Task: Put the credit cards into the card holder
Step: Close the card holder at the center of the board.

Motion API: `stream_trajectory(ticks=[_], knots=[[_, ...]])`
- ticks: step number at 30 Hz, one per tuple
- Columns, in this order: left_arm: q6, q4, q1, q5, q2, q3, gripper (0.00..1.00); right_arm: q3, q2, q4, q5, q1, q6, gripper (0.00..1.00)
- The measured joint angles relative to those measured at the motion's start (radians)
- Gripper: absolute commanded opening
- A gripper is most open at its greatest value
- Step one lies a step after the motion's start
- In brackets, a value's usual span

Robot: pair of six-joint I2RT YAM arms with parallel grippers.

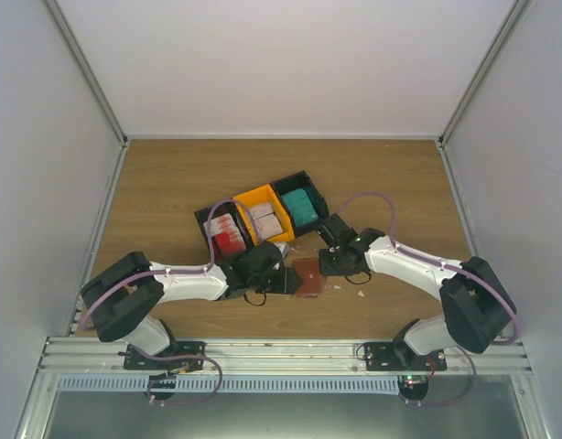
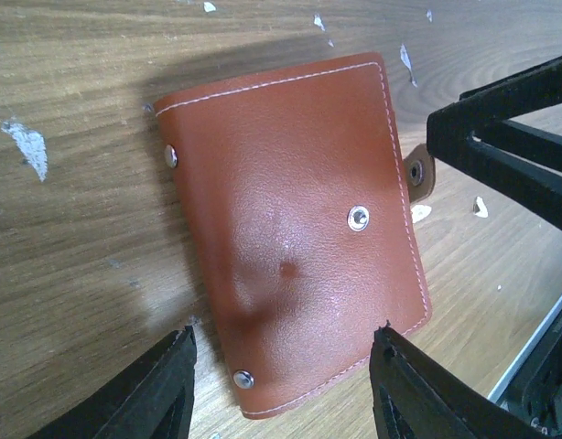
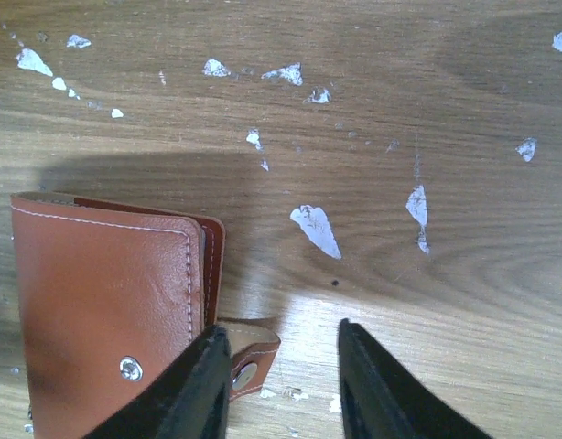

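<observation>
The closed card holder (image 3: 107, 311) was pictured lying flat on the wooden table (image 3: 464, 302), its white stitching and a metal snap turned upward. Its snap strap (image 3: 255, 340) was seen jutting from the right edge, partly covered by one finger of the right gripper (image 3: 281, 337), whose jaws were parted over bare wood. White scraps (image 3: 315, 229) were scattered beyond.

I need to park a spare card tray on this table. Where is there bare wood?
The wide strip of table between the three bins and the back wall is free, as are both far corners. It is crowded at near centre, where the left gripper and right gripper meet at the card holder.
</observation>
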Motion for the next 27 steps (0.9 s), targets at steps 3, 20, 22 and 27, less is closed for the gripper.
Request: stream_trajectory(ticks=[3, 20, 22, 27], knots=[[0.002, 0.006, 0.000, 0.013, 0.013, 0.000, 0.53, 0.019, 0.016, -0.018, 0.004, 0.003, 0.008, 0.48], [0.009, 0.019, 0.000, 0.021, 0.029, 0.000, 0.53, 0.033, 0.031, -0.021, 0.017, 0.026, 0.051, 0.34], [0.013, 0.019, 0.000, 0.021, 0.031, 0.000, 0.53, 0.024, 0.029, -0.021, 0.014, 0.027, 0.058, 0.31], [0.017, 0.019, 0.000, 0.021, 0.033, 0.000, 0.53, 0.010, 0.029, -0.027, 0.010, 0.027, 0.069, 0.27]])
